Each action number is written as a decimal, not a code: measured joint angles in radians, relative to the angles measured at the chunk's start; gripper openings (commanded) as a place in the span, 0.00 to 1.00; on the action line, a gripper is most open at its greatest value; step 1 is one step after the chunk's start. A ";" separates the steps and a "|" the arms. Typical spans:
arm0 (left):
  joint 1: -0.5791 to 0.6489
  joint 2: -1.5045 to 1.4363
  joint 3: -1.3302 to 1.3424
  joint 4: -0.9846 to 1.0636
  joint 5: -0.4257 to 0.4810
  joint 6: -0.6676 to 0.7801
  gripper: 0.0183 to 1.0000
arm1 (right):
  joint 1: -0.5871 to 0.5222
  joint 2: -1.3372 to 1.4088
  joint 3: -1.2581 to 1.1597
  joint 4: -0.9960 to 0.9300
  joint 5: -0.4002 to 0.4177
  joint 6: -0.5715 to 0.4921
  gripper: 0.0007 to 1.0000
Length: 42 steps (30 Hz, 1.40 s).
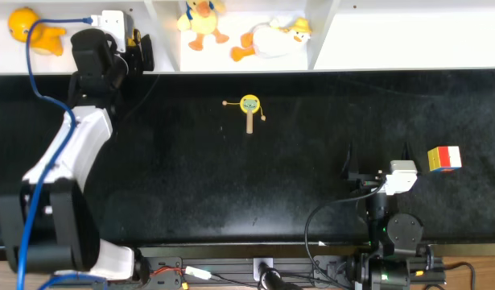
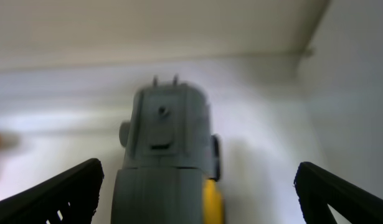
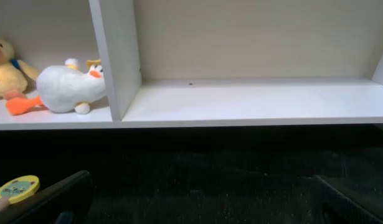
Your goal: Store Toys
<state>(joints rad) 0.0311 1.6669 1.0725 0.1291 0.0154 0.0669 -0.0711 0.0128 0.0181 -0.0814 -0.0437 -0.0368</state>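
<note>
Found left claw [image 1: 137, 50] spread wide inside left shelf compartment [image 2: 272, 112], grey toy truck between its fingers [image 2: 66, 193]. Logged right claw [image 1: 377, 163] open well above surface [image 1: 191, 177], rattle drum [image 1: 249, 105] and coloured block [image 1: 444, 159] lying there, well apart.

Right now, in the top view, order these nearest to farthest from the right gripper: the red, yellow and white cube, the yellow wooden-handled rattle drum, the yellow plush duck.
1. Red, yellow and white cube, just right of the right gripper.
2. Yellow rattle drum, mid black table, leftward.
3. Yellow plush duck, on the back shelf.
</note>
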 measured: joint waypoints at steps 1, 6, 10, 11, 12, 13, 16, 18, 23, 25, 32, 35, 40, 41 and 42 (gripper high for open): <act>-0.006 -0.020 0.000 -0.014 0.000 0.000 1.00 | 0.000 0.000 0.000 0.000 0.000 0.000 1.00; -0.037 -0.118 0.002 -0.112 -0.035 0.000 1.00 | 0.000 0.000 0.000 0.000 0.000 0.000 1.00; -0.068 -0.182 0.004 -0.221 -0.088 0.000 1.00 | 0.000 0.000 0.000 0.001 0.000 0.000 0.99; -0.076 -0.199 0.004 -0.251 -0.097 0.000 1.00 | 0.000 0.000 0.000 0.000 0.000 0.000 1.00; -0.084 -0.220 0.004 -0.286 -0.105 0.000 1.00 | 0.000 0.000 0.000 0.000 0.000 0.000 1.00; -0.090 -0.242 0.004 -0.325 -0.111 0.000 1.00 | 0.000 0.000 0.000 0.000 0.000 0.000 0.99; -0.104 -0.321 0.004 -0.446 -0.124 -0.009 1.00 | 0.000 0.000 0.000 0.000 0.000 0.000 0.99; -0.105 -0.381 0.006 -0.528 -0.129 -0.021 1.00 | 0.000 0.000 0.000 0.000 0.000 0.000 0.99; -0.105 -0.542 0.008 -0.716 -0.137 -0.064 1.00 | 0.000 0.000 0.000 0.000 0.000 0.000 0.99; -0.105 -0.601 0.008 -0.771 -0.139 -0.071 1.00 | 0.000 0.000 0.000 0.000 0.000 0.000 1.00; -0.105 -0.779 0.008 -0.899 -0.137 -0.094 1.00 | 0.000 0.000 0.000 0.000 0.000 0.000 1.00; -0.105 -0.840 0.008 -0.920 -0.132 -0.124 1.00 | 0.000 0.000 0.000 0.000 0.000 0.001 1.00; -0.105 -0.896 0.008 -0.954 -0.124 -0.149 1.00 | 0.000 0.000 0.000 0.000 0.000 0.000 0.99; -0.105 -0.897 0.008 -0.956 -0.124 -0.151 1.00 | 0.000 0.000 0.000 0.000 0.000 0.000 0.99; -0.105 -0.897 0.008 -0.958 -0.124 -0.152 1.00 | 0.000 0.000 0.000 0.000 0.000 0.000 0.99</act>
<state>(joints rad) -0.0734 0.7700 1.0809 -0.8284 -0.1085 -0.0853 -0.0711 0.0128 0.0181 -0.0818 -0.0437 -0.0364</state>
